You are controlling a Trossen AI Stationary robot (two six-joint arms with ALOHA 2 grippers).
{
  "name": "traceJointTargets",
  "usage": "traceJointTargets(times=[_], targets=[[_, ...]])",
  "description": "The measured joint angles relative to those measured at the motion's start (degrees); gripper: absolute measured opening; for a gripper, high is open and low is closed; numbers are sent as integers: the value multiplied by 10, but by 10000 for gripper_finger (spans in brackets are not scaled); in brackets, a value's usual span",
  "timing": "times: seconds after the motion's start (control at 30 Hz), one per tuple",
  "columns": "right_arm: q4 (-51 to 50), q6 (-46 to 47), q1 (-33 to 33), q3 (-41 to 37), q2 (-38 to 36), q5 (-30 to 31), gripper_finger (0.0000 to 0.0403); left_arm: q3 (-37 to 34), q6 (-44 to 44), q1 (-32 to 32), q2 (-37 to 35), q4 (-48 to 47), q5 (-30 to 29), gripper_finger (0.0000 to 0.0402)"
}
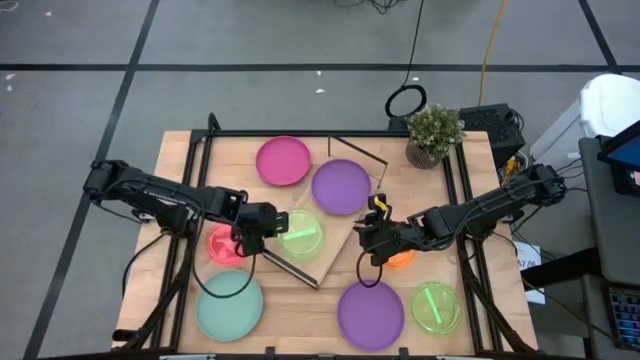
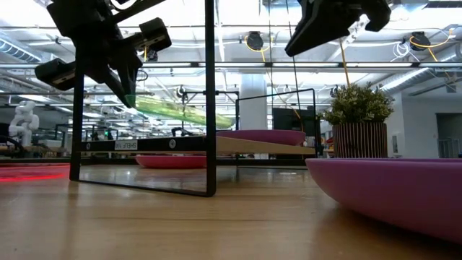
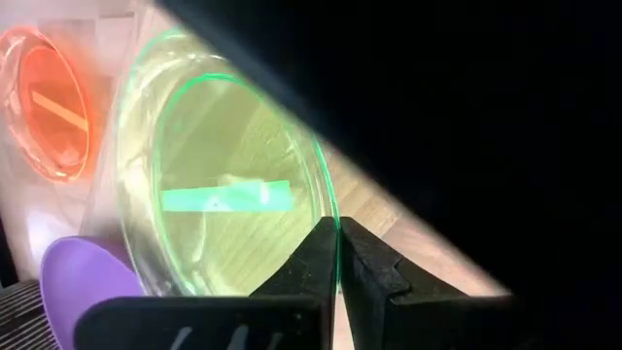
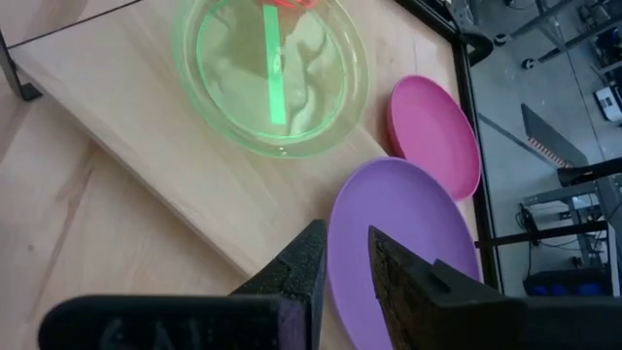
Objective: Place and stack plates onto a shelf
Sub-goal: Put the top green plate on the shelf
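My left end effector [image 3: 338, 255] is pinched on the rim of a lime green plate [image 3: 224, 194], held above the shelf [image 1: 335, 240] mid-tabletop. Right end effector [image 4: 342, 255] hovers nearby, fingers slightly apart, empty. Can't read any writing.

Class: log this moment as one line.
left pincer: shut on lime plate above shelf | right pincer: open, over shelf by purple plate

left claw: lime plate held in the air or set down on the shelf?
In the air. The left claw pinches the lime plate's rim; the low view shows it tilted, clear above the shelf.
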Motion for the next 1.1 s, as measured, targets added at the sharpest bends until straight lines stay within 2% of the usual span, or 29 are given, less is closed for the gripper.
traceJointTargets(times=[0.4, 0.67, 0.93, 1.1], targets=[[14, -17, 0, 0, 0, 0, 63, 0, 88, 53, -1, 5, 11, 16], [18, -30, 0, 0, 0, 0, 63, 0, 102, 78, 0, -30, 51, 16], [17, -28, 0, 0, 0, 0, 63, -1, 48, 21, -10, -75, 68, 16], [17, -24, 0, 0, 0, -1, 63, 0, 7, -24, -39, -73, 5, 16]])
